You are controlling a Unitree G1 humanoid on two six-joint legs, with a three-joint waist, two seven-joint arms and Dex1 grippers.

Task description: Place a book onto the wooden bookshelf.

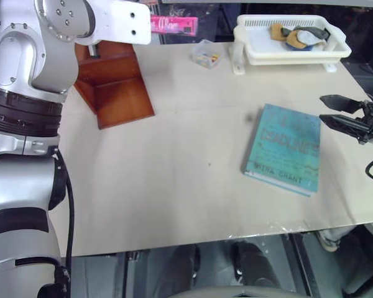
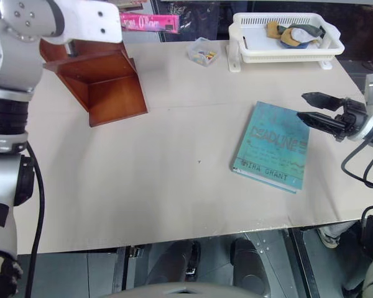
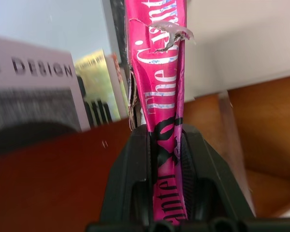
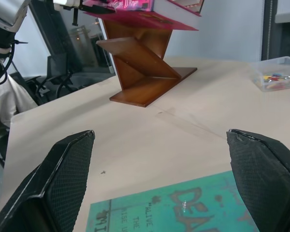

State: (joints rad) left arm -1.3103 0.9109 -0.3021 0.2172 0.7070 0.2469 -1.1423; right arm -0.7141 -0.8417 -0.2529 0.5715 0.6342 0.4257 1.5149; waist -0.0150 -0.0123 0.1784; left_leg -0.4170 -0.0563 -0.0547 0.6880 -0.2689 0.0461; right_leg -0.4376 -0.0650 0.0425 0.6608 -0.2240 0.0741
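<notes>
Left gripper (image 3: 165, 193) clamped tight on the spine of the pink book (image 3: 159, 82), holding it up over the wooden bookshelf (image 1: 115, 93) at the table's far left. Right gripper (image 2: 314, 107) spread wide and empty, hovering high up, off the right side of the teal book (image 2: 272, 146) lying flat on the table (image 1: 174, 180).

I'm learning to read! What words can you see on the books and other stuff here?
"DEADLINE" and "MIRA GRANT": on the teal book lying flat on the table.
"The": on the pink book spine held by the left gripper; the rest is unclear.
"DESIGN": on a grey book cover behind the wooden bookshelf.
</notes>
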